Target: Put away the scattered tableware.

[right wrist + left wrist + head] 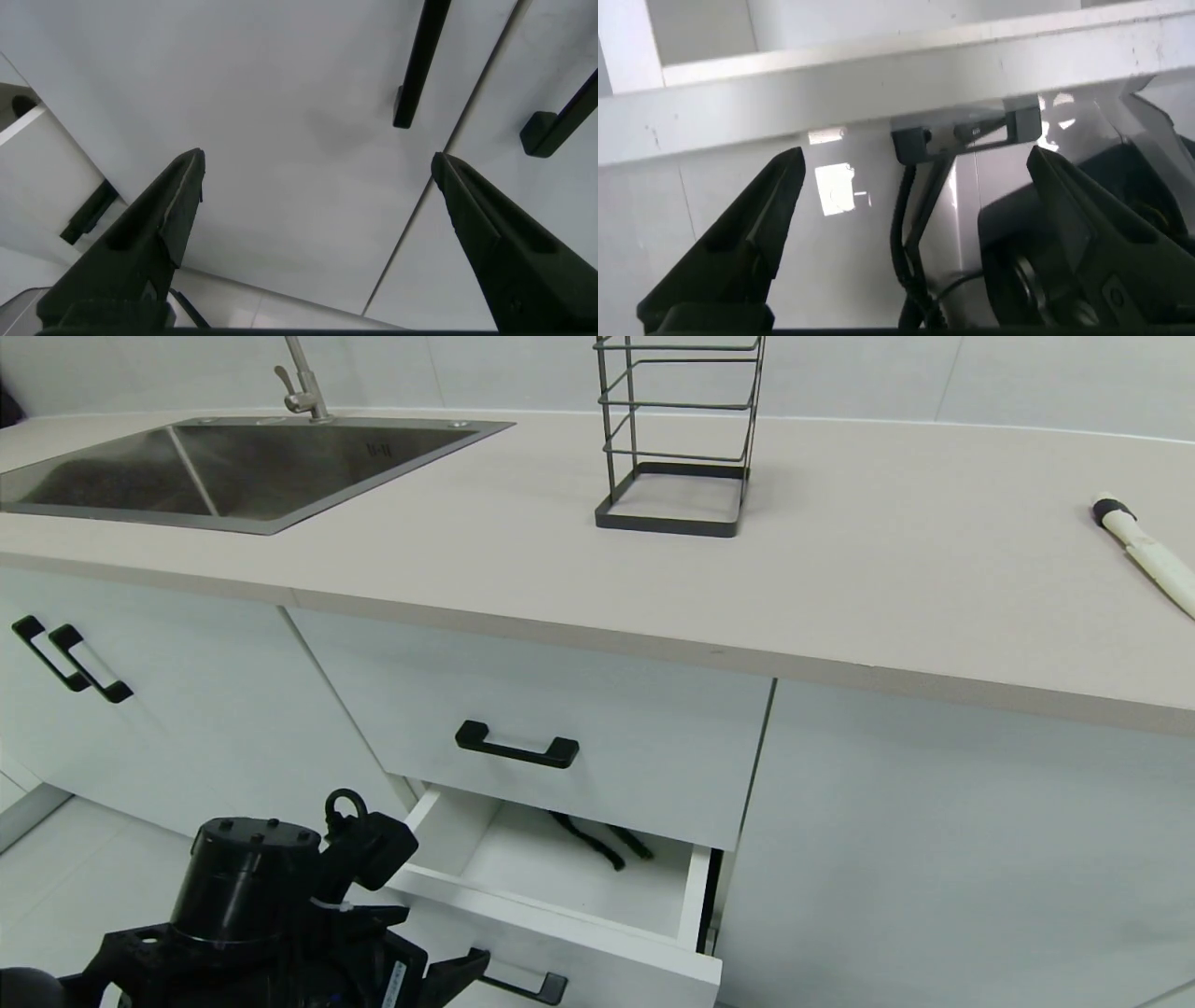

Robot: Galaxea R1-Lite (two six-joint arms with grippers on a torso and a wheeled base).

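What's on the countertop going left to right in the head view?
Sink → black wire rack → cream-handled utensil with a black end, near the counter's right edge.

Flat on counter (887, 569), cream-handled utensil (1146, 558); inside open drawer (560, 901), black utensils (597, 840).

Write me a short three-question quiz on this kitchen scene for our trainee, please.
1. True or false: the lower drawer stands open.
2. What stands on the counter between the sink and the white-handled utensil? A) kettle B) wire rack C) pot
3. Fill in: the left hand is ____ (open or shut).

Key: 1 true; 2 B; 3 open.
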